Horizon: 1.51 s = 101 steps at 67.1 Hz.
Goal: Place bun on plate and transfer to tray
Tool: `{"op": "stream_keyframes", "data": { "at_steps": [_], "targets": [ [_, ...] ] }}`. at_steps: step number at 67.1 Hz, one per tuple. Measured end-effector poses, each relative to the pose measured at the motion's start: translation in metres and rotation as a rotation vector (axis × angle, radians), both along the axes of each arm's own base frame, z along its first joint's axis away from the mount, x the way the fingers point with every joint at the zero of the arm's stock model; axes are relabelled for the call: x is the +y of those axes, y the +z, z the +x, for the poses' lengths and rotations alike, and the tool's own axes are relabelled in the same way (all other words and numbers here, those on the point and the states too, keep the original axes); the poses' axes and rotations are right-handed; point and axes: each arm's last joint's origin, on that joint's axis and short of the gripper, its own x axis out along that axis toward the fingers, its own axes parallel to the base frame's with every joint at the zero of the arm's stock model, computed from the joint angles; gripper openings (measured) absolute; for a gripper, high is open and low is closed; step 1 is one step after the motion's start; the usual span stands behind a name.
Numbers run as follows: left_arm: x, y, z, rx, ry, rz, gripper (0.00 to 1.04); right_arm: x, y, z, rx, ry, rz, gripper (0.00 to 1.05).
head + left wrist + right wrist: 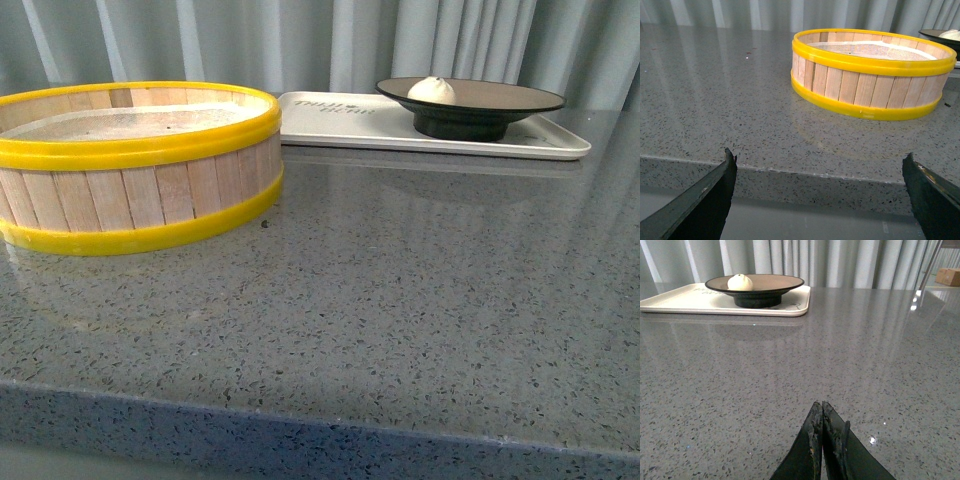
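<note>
1 bun (431,90) | 1 plate (500,97) | 1 tray (340,125) | 1 steamer basket (130,190) | 1 counter (400,300)

Ahead and left of the right gripper (822,412), the bun (740,282) sits on the plate (771,286), plate on the tray (685,300); steamer basket (135,165) left of the tray.
</note>
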Motion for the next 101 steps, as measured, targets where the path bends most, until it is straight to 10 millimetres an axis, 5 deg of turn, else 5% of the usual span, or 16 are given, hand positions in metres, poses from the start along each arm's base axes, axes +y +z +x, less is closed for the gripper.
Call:
{"op": "stream_keyframes", "data": {
  "at_steps": [52,74,88,101],
  "targets": [
    [0.0,0.0,0.0,0.0,0.0,0.0,0.98,0.016,-0.012,-0.012,-0.007,0.008,-0.001,0.02],
    [0.0,0.0,0.0,0.0,0.0,0.0,0.98,0.016,-0.012,-0.012,-0.007,0.008,-0.001,0.55],
    [0.0,0.0,0.0,0.0,0.0,0.0,0.98,0.016,-0.012,-0.012,-0.007,0.008,-0.001,0.97],
    [0.0,0.0,0.0,0.0,0.0,0.0,0.98,0.016,-0.012,-0.012,-0.007,0.007,-0.001,0.96]
  ]
}}
